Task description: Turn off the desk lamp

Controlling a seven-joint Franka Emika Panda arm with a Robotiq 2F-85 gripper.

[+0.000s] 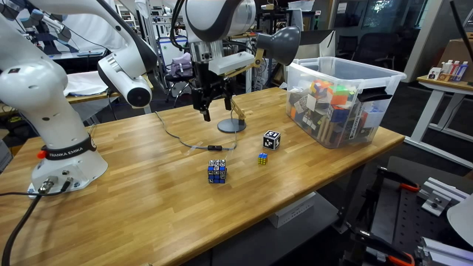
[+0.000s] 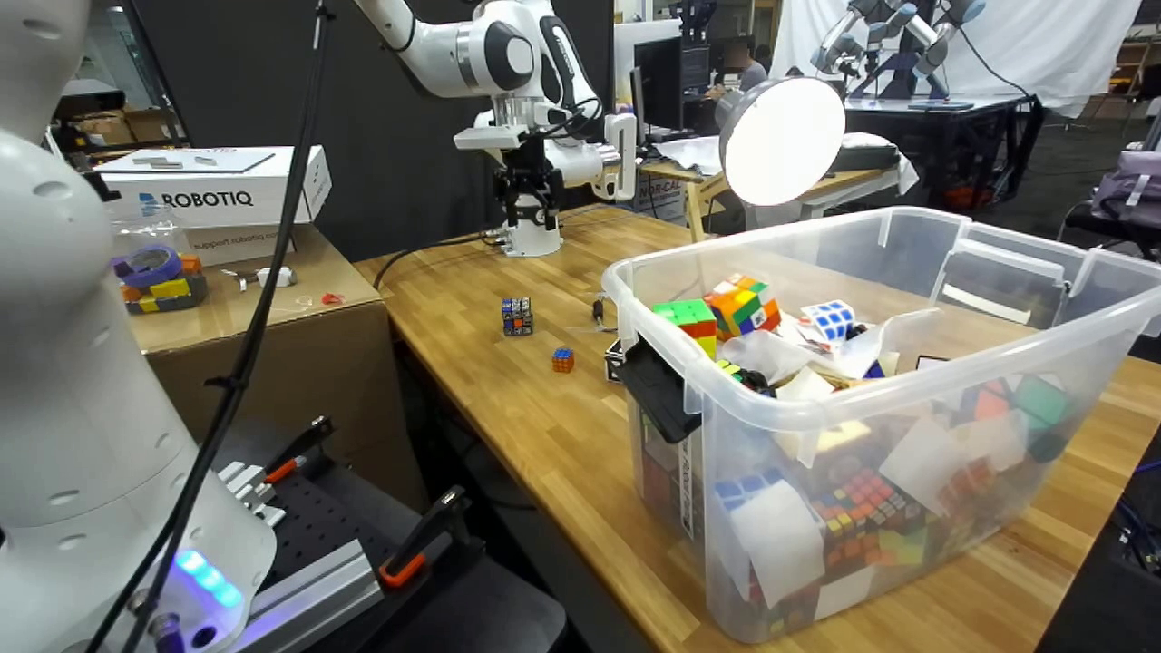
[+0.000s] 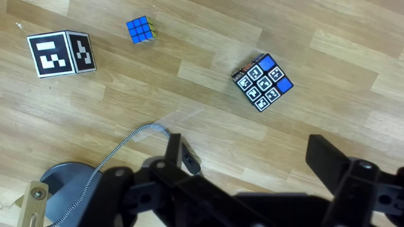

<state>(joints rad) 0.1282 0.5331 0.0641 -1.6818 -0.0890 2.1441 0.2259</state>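
Hanging above the table (image 1: 159,192), jaws wide apart and holding nothing, the gripper (image 3: 246,146) has the cord switch (image 3: 190,160) below and toward the left of its gap in the wrist view, long axis aslant (part hidden; height hard to judge). The lit desk lamp (image 2: 785,141) stands right of the gripper in both exterior views, so the press likely calls for easing lampward and down.
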